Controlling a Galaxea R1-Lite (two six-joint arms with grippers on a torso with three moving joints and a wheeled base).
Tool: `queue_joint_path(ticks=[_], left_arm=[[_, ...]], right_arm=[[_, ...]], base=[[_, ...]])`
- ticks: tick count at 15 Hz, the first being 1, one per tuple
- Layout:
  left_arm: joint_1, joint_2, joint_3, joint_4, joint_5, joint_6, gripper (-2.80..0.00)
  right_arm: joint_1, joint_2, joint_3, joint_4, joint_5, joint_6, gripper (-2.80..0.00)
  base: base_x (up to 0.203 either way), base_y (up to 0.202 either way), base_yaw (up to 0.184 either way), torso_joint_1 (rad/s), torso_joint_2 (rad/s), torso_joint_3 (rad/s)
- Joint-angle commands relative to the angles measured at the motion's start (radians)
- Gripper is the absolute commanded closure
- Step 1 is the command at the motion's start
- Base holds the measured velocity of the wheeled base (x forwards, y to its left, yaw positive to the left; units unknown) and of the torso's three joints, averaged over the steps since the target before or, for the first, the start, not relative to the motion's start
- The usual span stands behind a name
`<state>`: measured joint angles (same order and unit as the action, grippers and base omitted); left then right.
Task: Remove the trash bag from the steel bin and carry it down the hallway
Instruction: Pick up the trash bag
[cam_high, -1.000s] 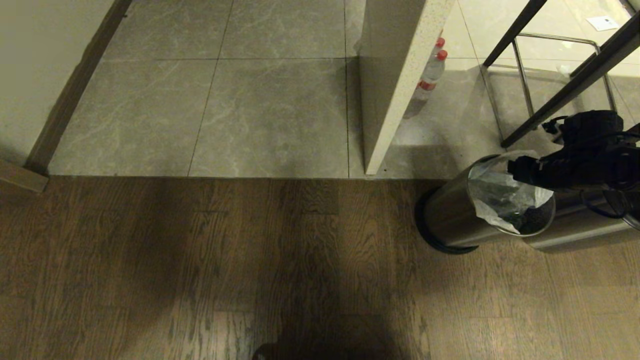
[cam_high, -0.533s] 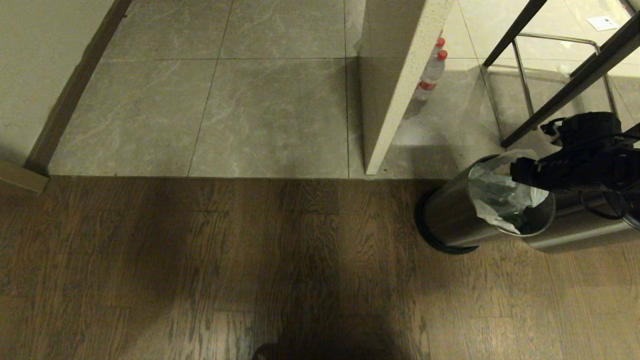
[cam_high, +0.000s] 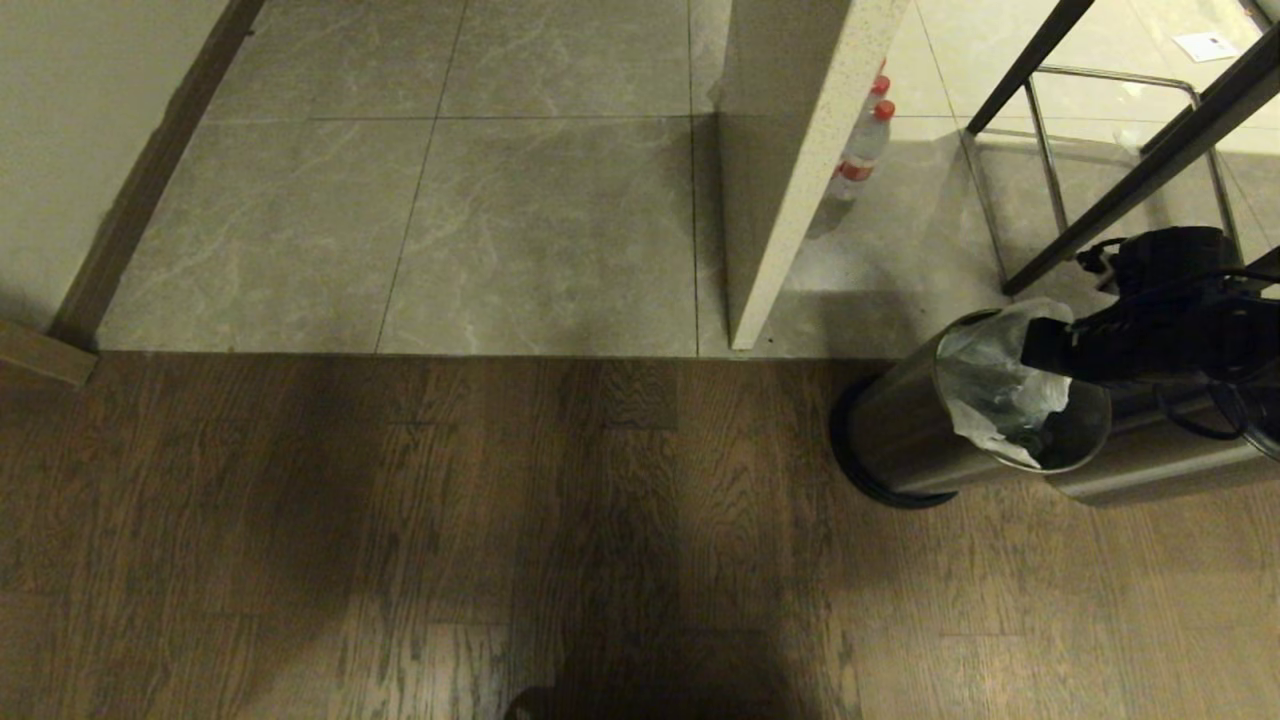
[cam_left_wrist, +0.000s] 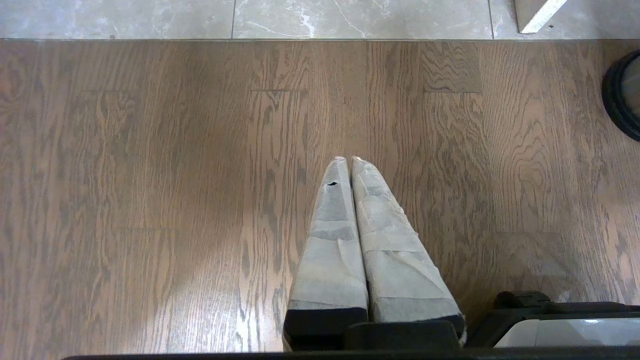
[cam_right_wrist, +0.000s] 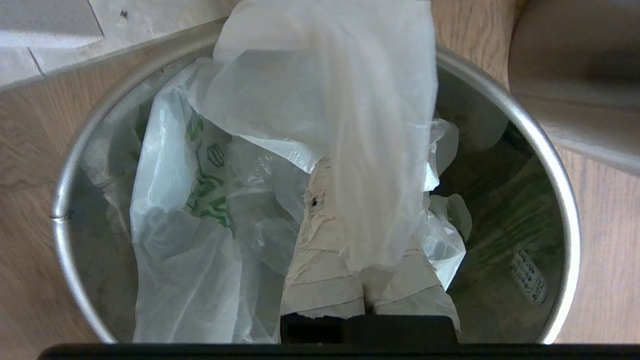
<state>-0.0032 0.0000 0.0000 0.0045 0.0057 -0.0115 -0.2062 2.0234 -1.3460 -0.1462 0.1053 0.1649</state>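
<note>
A: Nearest item?

B: Brown wood-plank floor (cam_high: 600, 540), shadowed in the middle. The left gripper (cam_left_wrist: 348, 159) hangs over it, cloth-wrapped fingers (cam_left_wrist: 330, 240) pressed together, nothing between them.

A: Next, on the right?

B: The steel bin (cam_high: 930, 430), brushed cylinder on a black base, standing on the planks just at the seam with the tiles. A second steel container (cam_high: 1150, 455) touches its right side.

A: Contents?

B: The trash bag (cam_high: 985, 375), thin whitish-clear plastic, crumpled inside with its top edge pulled above the rim. In the right wrist view a white bag with green print (cam_right_wrist: 200, 165) lies beneath it, and something dark green with a label (cam_right_wrist: 520, 250) at the bottom.

A: Right gripper?

B: The right gripper (cam_high: 1040, 345) is at the bin's mouth, clenched on a fold of the trash bag; the plastic drapes over the wrapped fingers (cam_right_wrist: 320, 240).

A: Behind?

B: A pale speckled panel (cam_high: 790, 170) stands on edge on the tiles, with red-capped bottles (cam_high: 860, 150) tucked behind it. Dark slanted bars and a chrome frame (cam_high: 1110, 130) crowd the space beyond the bin.

A: Farthest?

B: The hallway (cam_high: 450, 200), grey marbled tiles, cream wall and dark baseboard (cam_high: 150, 180) on the left.
</note>
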Motion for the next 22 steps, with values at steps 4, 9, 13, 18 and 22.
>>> queue_joint_path(ticks=[4, 9, 13, 18, 22], left_arm=[[0.000, -0.002, 0.002, 0.000, 0.000, -0.001, 0.00], [0.000, -0.002, 0.002, 0.000, 0.000, -0.001, 0.00], [0.000, -0.002, 0.002, 0.000, 0.000, -0.001, 0.00], [0.000, -0.002, 0.002, 0.000, 0.000, -0.001, 0.00], [0.000, -0.002, 0.002, 0.000, 0.000, -0.001, 0.00]], right_arm=[[0.001, 0.003, -0.001, -0.001, 0.001, 0.001, 0.00], [0.001, -0.020, 0.007, 0.008, -0.032, 0.001, 0.00], [0.001, -0.020, 0.007, 0.008, -0.032, 0.001, 0.00], [0.020, -0.135, 0.045, 0.045, -0.030, -0.017, 0.00], [0.047, -0.550, 0.105, 0.100, -0.030, -0.057, 0.00]], base=[[0.000, 0.000, 0.000, 0.000, 0.00, 0.000], [0.000, 0.000, 0.000, 0.000, 0.00, 0.000], [0.000, 0.000, 0.000, 0.000, 0.00, 0.000], [0.000, 0.000, 0.000, 0.000, 0.00, 0.000], [0.000, 0.000, 0.000, 0.000, 0.00, 0.000]])
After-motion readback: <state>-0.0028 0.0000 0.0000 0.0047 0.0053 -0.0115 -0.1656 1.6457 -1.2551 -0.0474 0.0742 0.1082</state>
